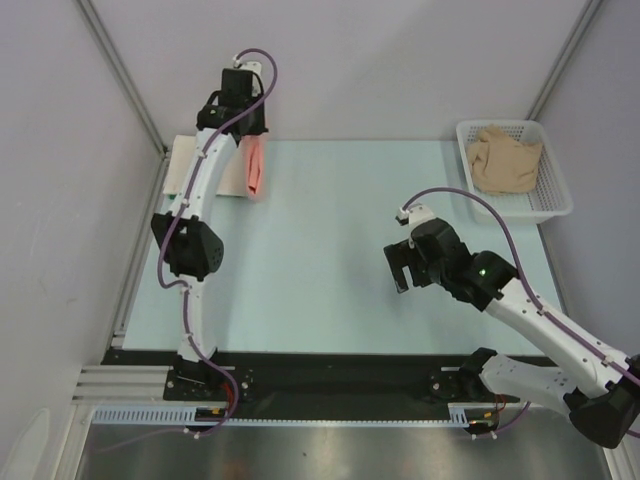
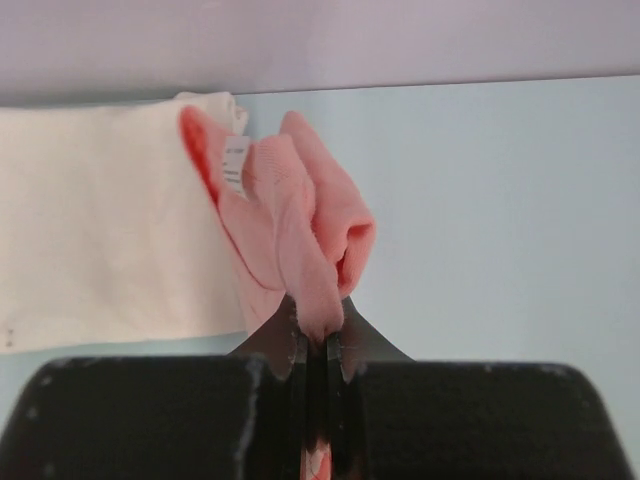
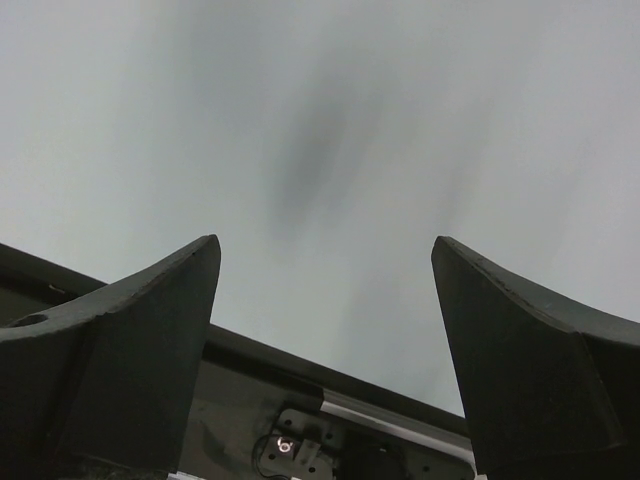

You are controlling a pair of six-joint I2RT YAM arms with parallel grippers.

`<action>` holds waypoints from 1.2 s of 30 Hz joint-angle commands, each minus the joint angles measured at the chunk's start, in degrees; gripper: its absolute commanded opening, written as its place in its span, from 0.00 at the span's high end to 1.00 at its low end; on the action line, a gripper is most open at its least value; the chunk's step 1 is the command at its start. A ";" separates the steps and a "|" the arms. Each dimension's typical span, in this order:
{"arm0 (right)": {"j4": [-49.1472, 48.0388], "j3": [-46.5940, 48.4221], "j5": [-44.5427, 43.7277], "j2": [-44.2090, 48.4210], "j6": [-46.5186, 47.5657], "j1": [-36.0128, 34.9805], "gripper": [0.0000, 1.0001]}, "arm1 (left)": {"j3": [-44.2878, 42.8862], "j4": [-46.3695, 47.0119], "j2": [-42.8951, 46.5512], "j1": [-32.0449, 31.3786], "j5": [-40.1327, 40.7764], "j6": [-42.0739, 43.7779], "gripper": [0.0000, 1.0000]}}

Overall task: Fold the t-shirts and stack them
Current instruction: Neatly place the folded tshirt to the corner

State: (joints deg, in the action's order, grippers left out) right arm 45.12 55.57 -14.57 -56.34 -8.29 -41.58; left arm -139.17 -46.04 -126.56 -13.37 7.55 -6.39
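The jaws of your left arm point(image 1: 200, 190) are clenched on one end of the salmon-pink shirt point(image 2: 300, 240). It is held at the far left corner of the counter point(image 1: 330, 250), just beside the right edge of the cream-white shirt point(image 2: 100, 250), which lies flat and folded there. The jaws of your right arm point(image 1: 520, 300) are released wide and grasp nothing; they hang over bare counter right of the middle. The tan-beige shirt point(image 1: 505, 160) sits crumpled in the white basket point(image 1: 560, 205) at the far right.

I judge that the step in hand is to lay the pink shirt on the cream-white one. Bring it sideways over the middle of that shirt, not over its edge. Go down until the cloth rests by its own weight, and only then release, so that the folds do not spring open. Keep its long side parallel with the shirt under it. The free right arm could press the bundle flat afterwards.

Some things you cannot check here. From above, the left arm covers a part of the cream-white shirt. The pink shirt looks bunched, and how neat its fold is I cannot tell, nor whether its far end touches the shirt beside it. The right wrist view shows only the open jaws, counter with a blurred shadow, and the dark frame with metal parts beyond its edge.
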 commanded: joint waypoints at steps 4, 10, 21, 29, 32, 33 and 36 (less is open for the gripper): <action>0.32 5.95 0.33 -2.55 -0.14 -0.60 0.08 | -2.95 1.91 2.55 2.38 -7.01 9.28 1.00; -2.76 4.90 2.26 -6.67 0.12 -1.13 0.08 | -0.23 6.57 8.24 1.32 -10.01 11.05 1.00; -4.43 4.11 1.73 -9.75 1.88 -0.87 0.07 | 1.71 10.80 8.26 6.25 -21.69 13.33 1.00; -7.50 4.63 2.44 -13.09 2.06 -0.87 0.07 | 2.59 11.76 5.45 7.21 -26.45 14.74 1.00; -8.65 4.98 2.62 -14.32 1.27 -1.31 0.07 | 3.73 12.99 5.19 9.14 -28.64 13.87 1.00; -8.74 4.99 2.70 -14.59 1.26 -1.39 0.07 | 4.00 13.34 5.36 9.49 -28.82 13.25 1.00; -9.00 4.90 2.27 -15.47 0.74 -2.01 0.07 | 4.44 13.43 5.97 9.85 -28.56 12.55 1.00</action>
State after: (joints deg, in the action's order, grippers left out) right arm 38.44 59.05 -12.34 -71.31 -6.90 -42.89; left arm -134.63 -36.97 -121.62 -4.71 -18.46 6.48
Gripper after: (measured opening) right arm 0.929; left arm 0.051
